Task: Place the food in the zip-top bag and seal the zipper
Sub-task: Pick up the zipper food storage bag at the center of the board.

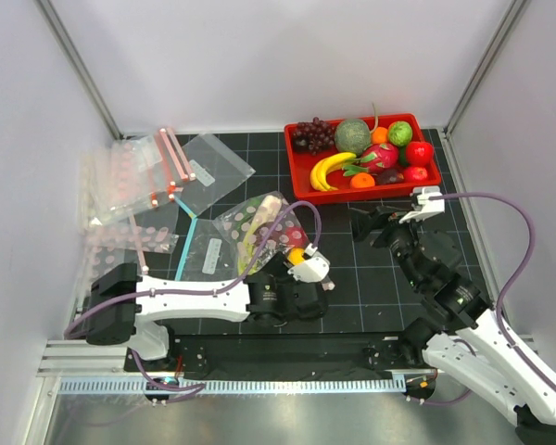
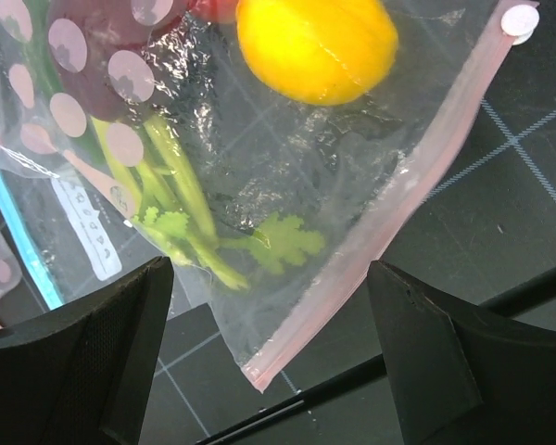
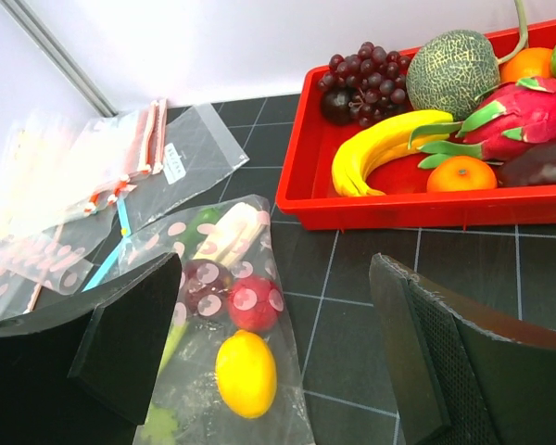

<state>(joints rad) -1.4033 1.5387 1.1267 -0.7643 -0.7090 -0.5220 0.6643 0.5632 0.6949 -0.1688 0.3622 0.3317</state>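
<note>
The zip-top bag (image 1: 259, 227) lies on the black mat and holds the food: a yellow lemon (image 3: 246, 373), a red apple (image 3: 253, 303), a pale celery stalk (image 3: 227, 234) with its leafy end (image 2: 278, 243), and a dark green vegetable (image 3: 197, 222). Its pink zipper (image 2: 389, 213) runs flat along the near edge. My left gripper (image 2: 269, 371) is open, and the bag's zipper corner shows between its fingers. To the right of the bag, my right gripper (image 3: 278, 362) hovers open over the mat with nothing in it.
A red tray (image 1: 301, 181) at the back right holds a banana (image 1: 329, 170), purple grapes (image 1: 313, 134), a melon and other toy fruit. Spare clear bags (image 1: 139, 181) lie at the back left. White walls close in the sides.
</note>
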